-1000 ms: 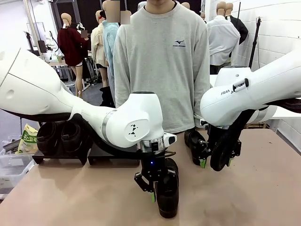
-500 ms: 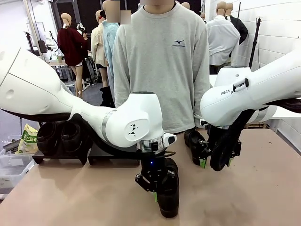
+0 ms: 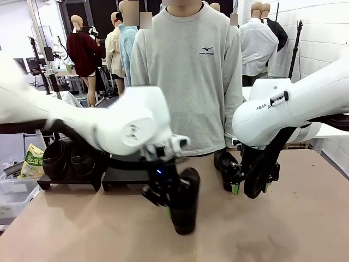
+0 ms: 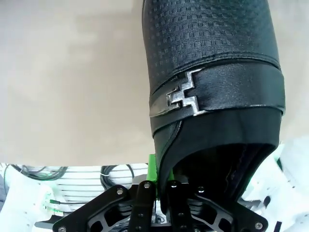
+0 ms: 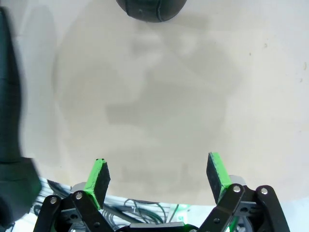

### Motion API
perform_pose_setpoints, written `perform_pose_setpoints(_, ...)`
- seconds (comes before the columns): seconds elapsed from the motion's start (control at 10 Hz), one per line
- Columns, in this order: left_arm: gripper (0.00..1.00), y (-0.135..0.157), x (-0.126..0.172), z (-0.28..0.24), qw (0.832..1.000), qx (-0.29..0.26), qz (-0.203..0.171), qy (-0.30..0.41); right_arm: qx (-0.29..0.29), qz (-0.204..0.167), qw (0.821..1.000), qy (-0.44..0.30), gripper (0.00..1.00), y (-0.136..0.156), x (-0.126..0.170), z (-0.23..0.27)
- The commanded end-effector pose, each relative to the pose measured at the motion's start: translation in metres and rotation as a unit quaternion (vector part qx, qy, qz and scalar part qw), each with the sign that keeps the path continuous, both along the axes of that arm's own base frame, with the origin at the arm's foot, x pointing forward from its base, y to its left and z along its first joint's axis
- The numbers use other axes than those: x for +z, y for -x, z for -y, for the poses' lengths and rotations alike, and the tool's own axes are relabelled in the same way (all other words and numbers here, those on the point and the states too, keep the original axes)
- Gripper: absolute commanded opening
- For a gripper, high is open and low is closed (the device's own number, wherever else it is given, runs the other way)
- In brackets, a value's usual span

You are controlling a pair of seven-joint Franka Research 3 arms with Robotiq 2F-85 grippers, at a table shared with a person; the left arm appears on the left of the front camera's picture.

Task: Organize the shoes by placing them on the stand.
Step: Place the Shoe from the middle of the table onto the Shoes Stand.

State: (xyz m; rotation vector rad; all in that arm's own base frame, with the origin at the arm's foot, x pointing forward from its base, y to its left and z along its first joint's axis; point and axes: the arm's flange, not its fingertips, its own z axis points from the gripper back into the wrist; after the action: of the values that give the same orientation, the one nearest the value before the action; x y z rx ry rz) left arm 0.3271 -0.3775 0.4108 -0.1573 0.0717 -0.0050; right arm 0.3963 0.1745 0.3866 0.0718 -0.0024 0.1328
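- The left gripper (image 3: pixel 170 210), its arm blurred in the front view, is clamped on the rim of a black shoe (image 3: pixel 185 201), which hangs toe-down over the table (image 3: pixel 305 229).
- In the left wrist view the rim sits pinched between the jaws, and the shoe's textured top carries a strap with a metal buckle (image 4: pixel 182 94).
- The right gripper (image 3: pixel 250 189) hangs over the table with its green pads (image 5: pixel 99 175) wide apart, holding nothing.
- A second shoe (image 3: pixel 224 164) lies on the table just beside the right gripper.
- Two more shoes (image 3: pixel 70 158) sit side by side on a low black stand (image 3: pixel 117 177) at the table's far left.
- A person in a grey sweatshirt (image 3: pixel 188 71) stands at the far side.
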Motion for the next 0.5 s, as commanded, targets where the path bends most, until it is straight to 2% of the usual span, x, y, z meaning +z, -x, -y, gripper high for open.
perform_pose_setpoints(0.0, 0.00, -0.009, 0.036, -0.078, 0.994, 0.086, 0.069, -0.015, 0.000, 0.002, 1.000, 0.004, 1.00, -0.004, 0.001, -0.001)
perform_pose_setpoints(0.2, 0.00, -0.034, 0.050, -0.116, 0.980, 0.148, 0.129, -0.043, 0.000, 0.002, 1.000, 0.004, 1.00, -0.004, 0.001, -0.001)
perform_pose_setpoints(0.4, 0.00, -0.076, 0.049, -0.146, 0.967, 0.178, 0.163, -0.078, 0.000, 0.002, 1.000, 0.004, 1.00, -0.004, 0.001, -0.001)
